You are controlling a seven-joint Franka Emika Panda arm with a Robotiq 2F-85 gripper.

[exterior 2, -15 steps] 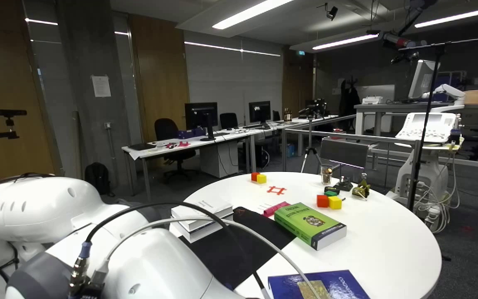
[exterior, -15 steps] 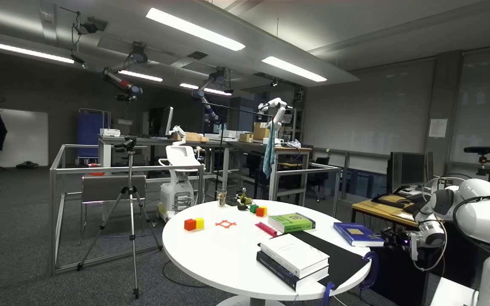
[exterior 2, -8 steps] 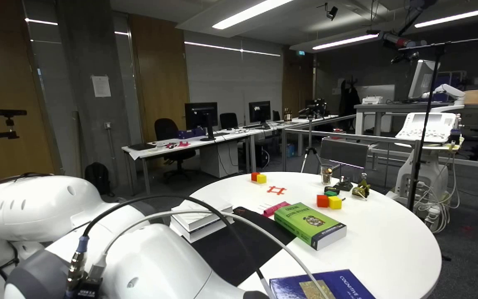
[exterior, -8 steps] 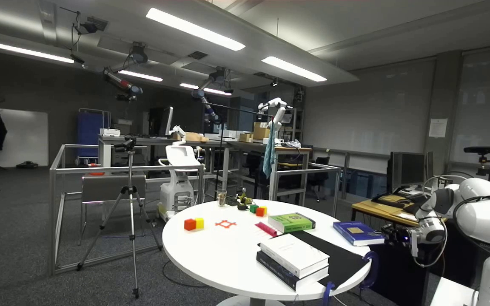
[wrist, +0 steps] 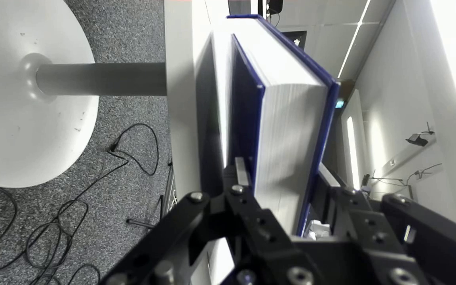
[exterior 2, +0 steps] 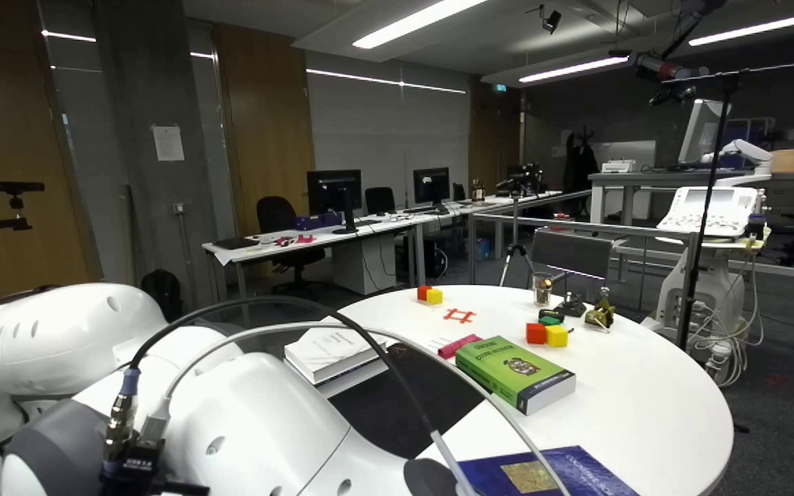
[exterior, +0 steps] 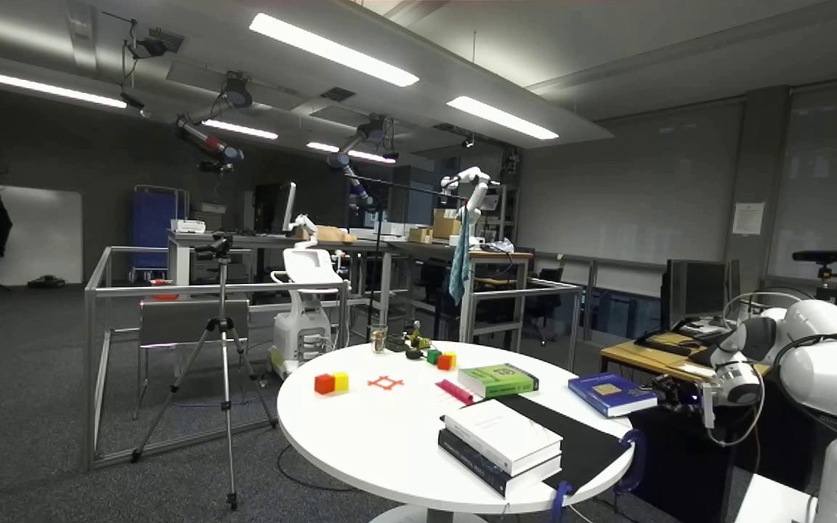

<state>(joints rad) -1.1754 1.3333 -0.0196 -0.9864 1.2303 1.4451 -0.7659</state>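
Observation:
A thick blue book (exterior: 611, 393) is at the side of the round white table nearest the arm. My gripper (wrist: 284, 172) is shut on its edge, one finger against each cover, with the white page block (wrist: 287, 138) between. In an exterior view the gripper (exterior: 660, 394) reaches in from the right and the book tilts, its gripped side raised. A bright strip shows between the lower cover and the tabletop in the wrist view; whether the far edge touches the table I cannot tell. In an exterior view the gripper and part of the book (exterior 2: 542, 474) are out of the picture.
A green book (exterior: 498, 380) lies farther in on the table (exterior: 360, 443). A white book (exterior: 503, 434) rests on a dark one, partly over a black mat (exterior: 589, 443). Coloured blocks (exterior 2: 546, 335), a pink roll (exterior 2: 457, 346) and a glass (exterior 2: 542, 289) stand beyond.
My arm and gripper have risen slightly. The book's gripped side has come up with them, so it tilts more and has shifted a little. The other table things stay put.

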